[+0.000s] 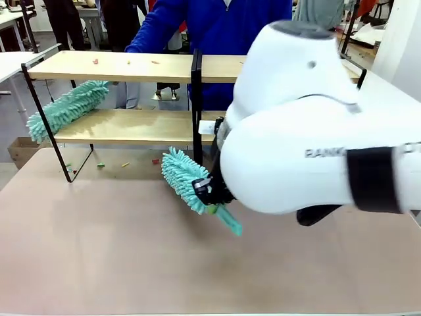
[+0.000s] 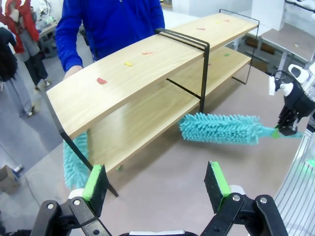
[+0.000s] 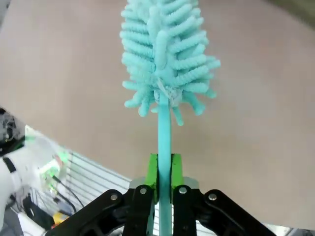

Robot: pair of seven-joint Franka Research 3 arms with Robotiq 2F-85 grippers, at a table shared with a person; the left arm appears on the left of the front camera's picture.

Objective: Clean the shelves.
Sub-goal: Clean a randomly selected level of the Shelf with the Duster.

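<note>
Shelves point(image 1: 125, 125): wide two-tier rack of long light-wood boards in a thin black metal frame with a black centre post point(image 1: 196, 105). It stands across the far part of the pinkish-brown tabletop point(image 1: 131, 263). The rack is upright, both boards level.

Top board: a few small coloured scraps point(image 2: 101, 80), red, yellow and orange, scattered along it. More small bits point(image 1: 100, 165) lie on the tabletop under the lower board.

Left end of rack: a fluffy teal microfibre duster, the second duster point(image 1: 66, 108), slants between the two boards, head sticking out past the frame.

In front of the centre post: another teal microfibre duster on a thin teal handle, the held duster point(image 1: 184, 178). Its head tip is just beside the post's foot; I cannot tell whether they touch. The handle runs back toward the robot's side.

Right gripper point(image 3: 164, 169): jaws clamped together on the teal handle, just behind the head. The bulky white right arm point(image 1: 296, 131) hides the rack's right half in the front view.

Left gripper point(image 2: 156, 184): jaws wide apart, nothing between the green pads point(image 2: 97, 183), hanging off the rack's left end.

Far side: a person in a blue sweater point(image 1: 217, 26) stands behind the rack, one hand point(image 2: 73, 72) at the top board's far edge.
</note>
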